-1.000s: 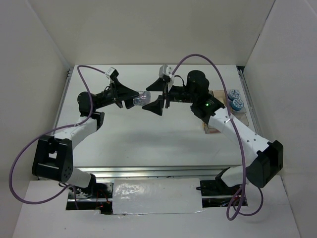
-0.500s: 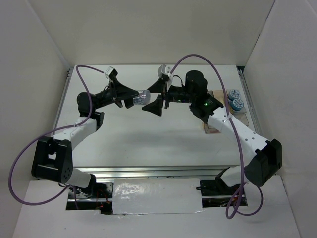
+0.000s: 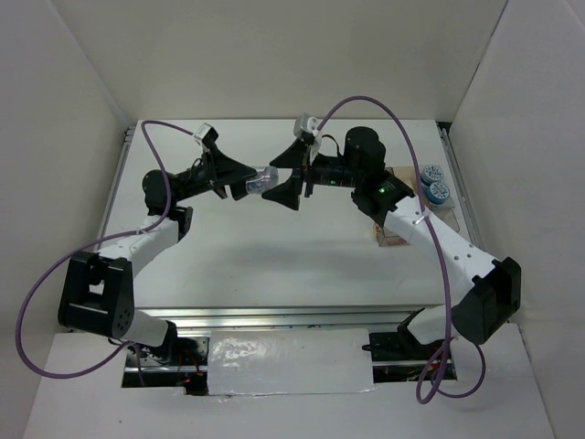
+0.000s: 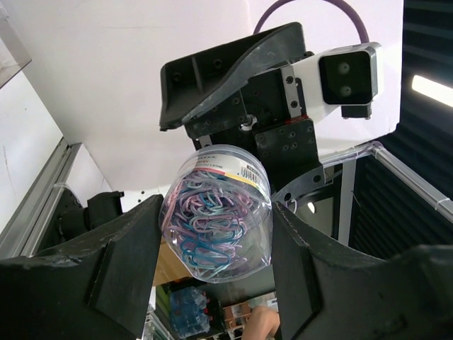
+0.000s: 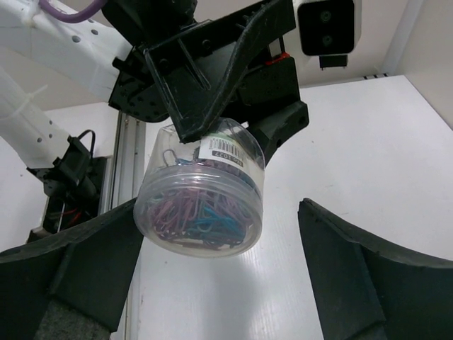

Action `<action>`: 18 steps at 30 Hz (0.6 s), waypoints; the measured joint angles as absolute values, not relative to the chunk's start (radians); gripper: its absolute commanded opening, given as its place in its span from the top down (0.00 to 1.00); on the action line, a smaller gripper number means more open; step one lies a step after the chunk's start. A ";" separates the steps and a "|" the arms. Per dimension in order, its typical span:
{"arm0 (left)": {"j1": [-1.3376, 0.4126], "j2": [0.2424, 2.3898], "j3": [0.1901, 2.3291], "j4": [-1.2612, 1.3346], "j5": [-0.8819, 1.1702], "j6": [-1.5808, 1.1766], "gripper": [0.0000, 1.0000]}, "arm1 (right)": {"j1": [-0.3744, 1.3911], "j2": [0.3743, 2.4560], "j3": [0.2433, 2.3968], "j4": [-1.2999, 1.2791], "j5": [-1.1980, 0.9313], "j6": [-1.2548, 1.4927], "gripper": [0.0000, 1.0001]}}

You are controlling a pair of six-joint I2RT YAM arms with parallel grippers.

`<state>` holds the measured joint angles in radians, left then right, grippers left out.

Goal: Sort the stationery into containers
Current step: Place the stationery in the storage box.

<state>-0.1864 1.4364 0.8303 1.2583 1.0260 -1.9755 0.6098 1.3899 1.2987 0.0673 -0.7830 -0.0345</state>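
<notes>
A clear round tub of coloured paper clips (image 3: 260, 181) hangs in mid-air over the middle of the table. My left gripper (image 3: 249, 182) is shut on it, a finger on each side, as the left wrist view (image 4: 216, 212) shows on the tub (image 4: 212, 234). My right gripper (image 3: 280, 178) faces it, open, its fingers flanking the tub's lid end. In the right wrist view the tub (image 5: 202, 195) sits between the right gripper's (image 5: 219, 212) fingers, close to the left one and well apart from the right one. Pens and highlighters are out of view.
A brownish clear box (image 3: 392, 239) lies at the right, mostly under my right arm. Two blue patterned tape rolls (image 3: 435, 183) sit at the far right edge. White walls close in the table at the back and both sides.
My right gripper has stayed in place, open around the tub. The left gripper and the tub have hardly moved.
</notes>
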 measured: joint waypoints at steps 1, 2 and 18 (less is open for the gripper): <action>-0.187 1.436 0.830 1.258 1.025 -1.977 0.98 | 0.611 1.390 1.302 0.066 -0.786 -0.035 0.15; -0.187 1.436 0.830 1.258 1.024 -1.977 0.98 | 0.614 1.390 1.304 0.066 -0.786 -0.035 0.24; -0.111 1.368 0.837 1.100 1.130 -1.728 0.01 | 0.450 1.369 1.391 -0.202 -0.777 -0.160 0.71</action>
